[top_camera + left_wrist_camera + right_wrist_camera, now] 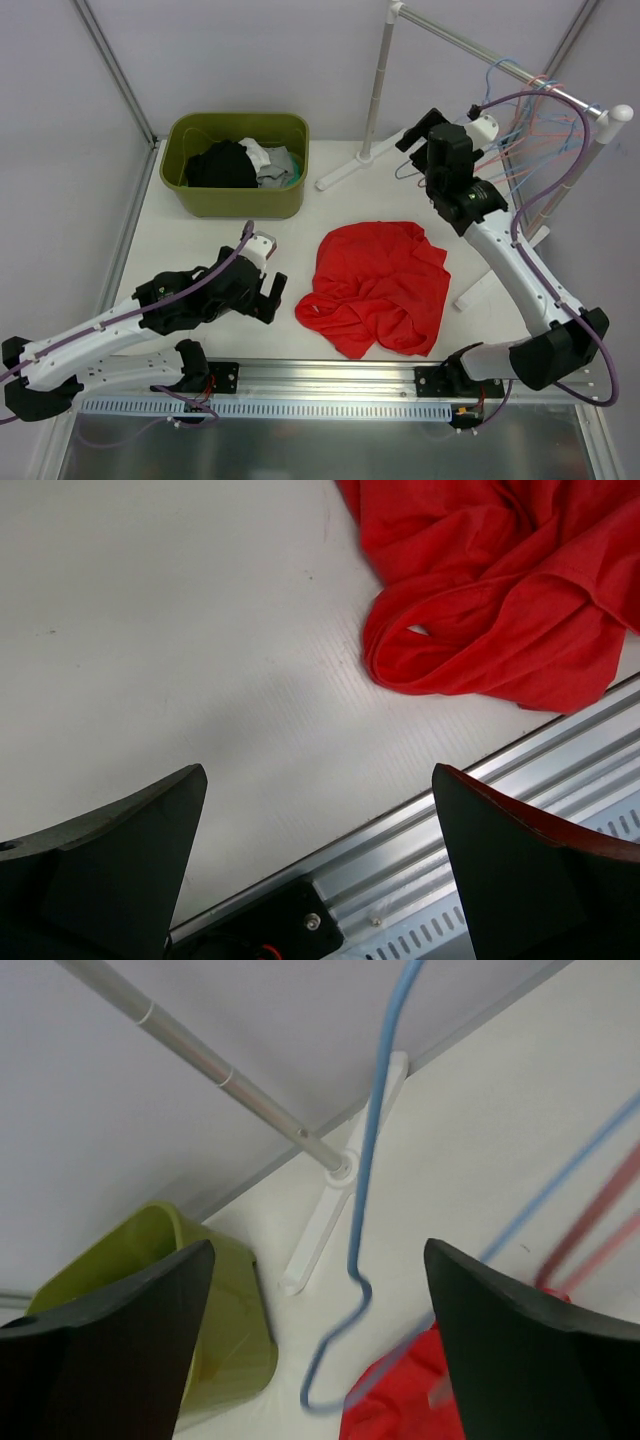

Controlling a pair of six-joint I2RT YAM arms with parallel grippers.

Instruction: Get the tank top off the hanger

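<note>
The tank top (375, 288) lies crumpled on the table (200, 240), red, in the middle between the two arms, with no hanger in it. Its near hem reaches almost to the metal rail (330, 375) along the table's front edge; the left wrist view shows a folded strap loop of it (500, 590) just beside that rail.

The left gripper (275, 300) is held well above the table just left of the top, fingers spread wide, nothing between them and not touching the cloth.

The right gripper (418, 132) is raised near the rack (380, 85), above the far side of the top. Its fingers are spread wide too. In its wrist view a bare blue hanger (372, 1150) hangs in the gap between them, clear of the left finger; whether its blurred lower arm touches the right finger cannot be told. Red cloth (400, 1400) shows below it.

More wire hangers (545, 130), blue and pink, crowd the rack's bar to the right of that gripper. The rack's white foot (345, 172) lies on the table beyond the top. A green bin (235, 195) holding dark and pale clothes (220, 165) stands far left, well apart from the top.
</note>
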